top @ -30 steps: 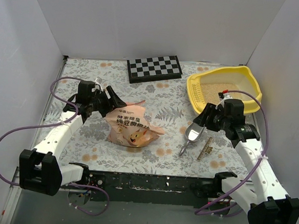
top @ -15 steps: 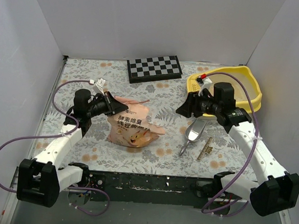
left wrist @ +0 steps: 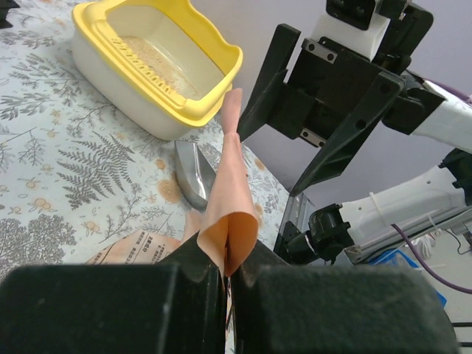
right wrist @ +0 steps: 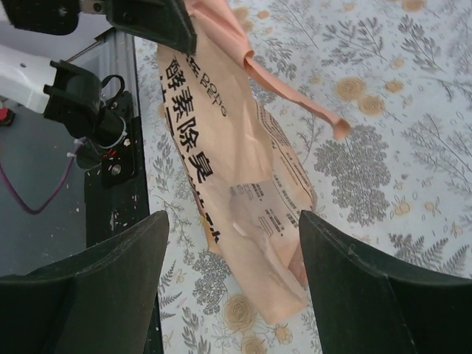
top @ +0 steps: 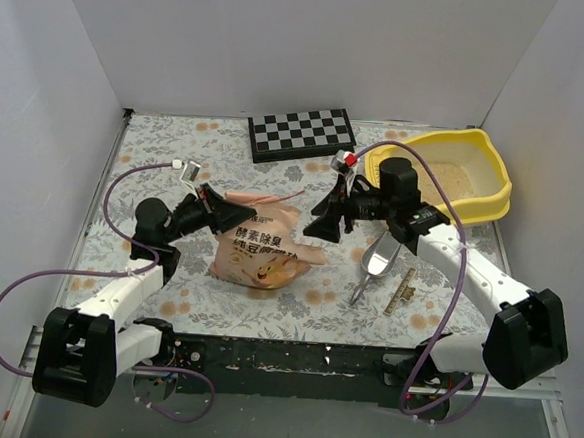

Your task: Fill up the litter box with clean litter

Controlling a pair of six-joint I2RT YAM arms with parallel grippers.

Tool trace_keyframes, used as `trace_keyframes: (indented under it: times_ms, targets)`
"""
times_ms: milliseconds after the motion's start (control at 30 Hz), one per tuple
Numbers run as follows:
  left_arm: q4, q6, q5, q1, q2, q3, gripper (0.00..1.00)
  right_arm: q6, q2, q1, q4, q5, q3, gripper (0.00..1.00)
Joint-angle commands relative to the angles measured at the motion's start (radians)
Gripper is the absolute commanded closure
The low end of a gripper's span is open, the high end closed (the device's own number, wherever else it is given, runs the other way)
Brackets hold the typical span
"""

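The yellow litter box [top: 478, 206] stands at the back right with a thin layer of clean litter [top: 453, 176] in it; the left wrist view also shows the litter box [left wrist: 184, 110] and the clean litter [left wrist: 158, 63]. A peach-orange litter bag [top: 262, 249] lies mid-table. My left gripper [top: 234, 215] is shut on the bag's upper left edge, and a fold of the bag [left wrist: 230, 199] rises from between the pads of the left gripper [left wrist: 227, 284]. My right gripper [top: 327, 224] hovers open over the bag's right end. In the right wrist view the right gripper [right wrist: 232, 217] straddles the bag [right wrist: 236, 169] without touching it.
A silver metal scoop [top: 377, 260] lies right of the bag, with a small flat strip [top: 401, 292] beside it. A black-and-white checkerboard [top: 302, 134] sits at the back centre. A torn strip [right wrist: 295, 96] trails from the bag's top. White walls enclose three sides.
My left gripper has shut on the bag's edge. The right arm swung left from beside the litter box to over the bag, and its jaws opened wider.
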Motion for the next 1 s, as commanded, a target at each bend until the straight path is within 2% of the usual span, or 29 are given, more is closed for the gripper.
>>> trace_keyframes:
  times_ms: [0,400,600,667,700,733,767,833,900,967]
  targets:
    - [0.234,-0.073,0.044,-0.001,-0.024,0.006,1.0,-0.05,0.001,0.037,0.239,-0.071,-0.051,0.21]
    - [0.346,-0.137,0.051,-0.001,-0.053,-0.05,1.0,-0.027,0.156,0.128,0.425,-0.069,-0.062,0.2]
    - [0.383,-0.155,0.054,-0.001,-0.05,-0.06,1.0,0.022,0.224,0.177,0.524,-0.118,-0.059,0.21]
    - [0.382,-0.154,0.059,-0.001,-0.05,-0.054,1.0,0.028,0.271,0.195,0.515,-0.134,-0.036,0.41]
    - [0.377,-0.154,0.062,-0.001,-0.05,-0.05,1.0,0.027,0.282,0.195,0.502,-0.138,-0.028,0.59]
    - [0.365,-0.151,0.068,-0.001,-0.049,-0.044,1.0,0.025,0.288,0.195,0.485,-0.132,-0.017,0.86]
    - [0.34,-0.136,0.076,-0.001,-0.052,-0.031,1.0,0.008,0.291,0.195,0.45,-0.09,-0.013,0.98]
    - [0.165,-0.055,0.088,-0.001,-0.055,0.032,0.96,-0.036,0.275,0.194,0.39,-0.043,-0.006,0.99]
    - [-0.231,0.13,0.088,-0.001,-0.047,0.171,0.82,-0.059,0.235,0.191,0.336,0.006,-0.008,0.99]
    - [-0.557,0.296,0.082,-0.003,-0.017,0.329,0.68,-0.111,0.196,0.185,0.263,0.053,0.003,0.99]
